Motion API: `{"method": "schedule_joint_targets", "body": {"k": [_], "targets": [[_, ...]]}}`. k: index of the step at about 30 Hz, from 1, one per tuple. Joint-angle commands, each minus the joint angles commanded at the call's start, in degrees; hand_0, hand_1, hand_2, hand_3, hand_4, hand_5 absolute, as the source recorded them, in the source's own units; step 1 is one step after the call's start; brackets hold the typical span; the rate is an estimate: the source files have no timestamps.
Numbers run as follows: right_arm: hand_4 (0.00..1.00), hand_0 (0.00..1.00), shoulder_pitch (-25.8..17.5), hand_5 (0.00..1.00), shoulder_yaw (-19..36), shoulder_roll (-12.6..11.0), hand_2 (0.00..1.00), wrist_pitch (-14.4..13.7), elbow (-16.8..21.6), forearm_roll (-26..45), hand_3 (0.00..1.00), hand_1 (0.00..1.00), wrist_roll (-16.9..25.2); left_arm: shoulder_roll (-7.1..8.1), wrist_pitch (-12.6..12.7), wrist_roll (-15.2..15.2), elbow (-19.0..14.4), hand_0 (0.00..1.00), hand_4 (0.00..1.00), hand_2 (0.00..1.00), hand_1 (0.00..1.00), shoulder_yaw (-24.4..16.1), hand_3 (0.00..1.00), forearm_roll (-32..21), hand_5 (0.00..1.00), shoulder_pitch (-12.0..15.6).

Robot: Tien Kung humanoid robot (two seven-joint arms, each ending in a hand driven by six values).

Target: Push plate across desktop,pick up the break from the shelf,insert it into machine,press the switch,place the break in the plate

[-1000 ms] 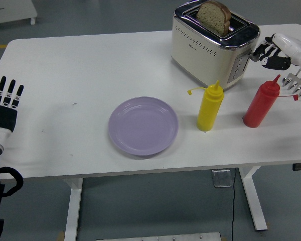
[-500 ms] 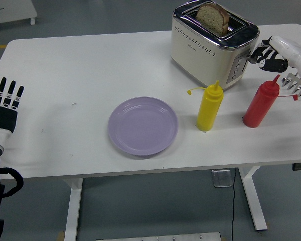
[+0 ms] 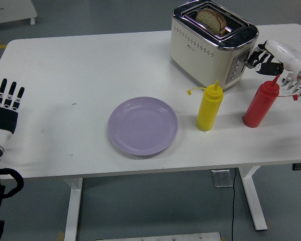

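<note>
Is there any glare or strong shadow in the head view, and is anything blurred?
Head view: sharp throughout; the toaster chrome top shows bright reflections; the yellow bottle and red bottle cast only faint, soft shadows on the table.

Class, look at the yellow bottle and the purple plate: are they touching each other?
Apart. The head view shows a clear strip of white table between the yellow bottle and the right rim of the purple plate.
</note>
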Motion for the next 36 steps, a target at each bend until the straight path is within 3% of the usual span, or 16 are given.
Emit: {"method": "schedule_joint_targets", "body": {"k": [36], "targets": [[0.206, 0.511, 0.4, 0.257, -1.3, 0.4, 0.592, 0.4, -1.5, 0.5, 0.542, 0.566, 0.0, 0.05, 0.1, 0.0, 0.0, 0.828, 0.62, 0.93, 0.87, -0.2, 0.82, 0.0, 0.998, -0.4]]}}
